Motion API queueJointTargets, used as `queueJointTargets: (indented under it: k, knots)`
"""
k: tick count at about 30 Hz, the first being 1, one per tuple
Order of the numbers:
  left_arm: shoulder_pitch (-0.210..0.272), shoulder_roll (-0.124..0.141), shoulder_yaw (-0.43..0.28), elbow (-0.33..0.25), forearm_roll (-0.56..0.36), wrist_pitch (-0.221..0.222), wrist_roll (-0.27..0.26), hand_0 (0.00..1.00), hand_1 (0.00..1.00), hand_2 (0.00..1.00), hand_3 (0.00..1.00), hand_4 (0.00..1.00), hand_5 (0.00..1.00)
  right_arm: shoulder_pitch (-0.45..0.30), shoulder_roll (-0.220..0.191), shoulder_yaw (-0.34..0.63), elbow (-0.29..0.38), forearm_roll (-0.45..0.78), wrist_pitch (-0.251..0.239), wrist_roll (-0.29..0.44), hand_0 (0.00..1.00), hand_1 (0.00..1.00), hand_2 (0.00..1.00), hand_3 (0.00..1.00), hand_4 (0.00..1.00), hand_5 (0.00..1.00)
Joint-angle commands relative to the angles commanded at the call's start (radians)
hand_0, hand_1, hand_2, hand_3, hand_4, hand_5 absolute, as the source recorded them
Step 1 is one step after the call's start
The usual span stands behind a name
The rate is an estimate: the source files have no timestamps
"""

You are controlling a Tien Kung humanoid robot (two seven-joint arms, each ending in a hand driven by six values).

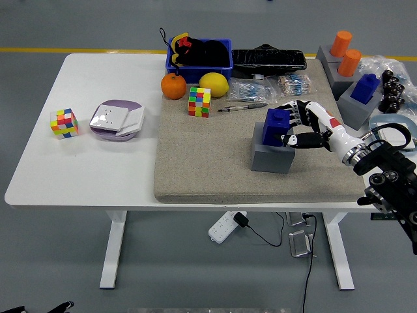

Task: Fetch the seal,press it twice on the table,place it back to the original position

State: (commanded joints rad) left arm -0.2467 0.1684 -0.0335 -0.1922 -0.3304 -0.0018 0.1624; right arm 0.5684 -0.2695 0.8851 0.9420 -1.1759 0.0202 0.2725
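Observation:
The blue seal [276, 126] stands in the grey block holder [272, 155] on the beige mat [215, 163], right of centre. My right hand [294, 125] comes in from the right and is closed around the seal's right side, with fingers [298, 110] behind it and the thumb in front. The seal sits mostly above the holder's square opening. My left arm is out of view except for the fingertips at the bottom left edge.
A Rubik's cube [199, 102], an orange [173, 86], a lemon [213, 85], a pen [242, 107] and bagged parts [249, 90] lie on the mat's far side. More holders with orange and blue seals [364, 87] stand at the right. A blue bin [199, 54] is at the back.

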Motion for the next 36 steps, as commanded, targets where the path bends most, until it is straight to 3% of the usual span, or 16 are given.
queueJointTargets:
  k: [36]
  knots:
    - [-0.003, -0.001, 0.004, -0.001, -0.005, -0.001, -0.002, 0.813, 0.786, 0.763, 0.8, 0.687, 0.429, 0.023, -0.005, -0.042, -0.044, 0.007, 0.003, 0.008, 0.533, 0.395, 0.401, 0.393, 0.669, 0.002]
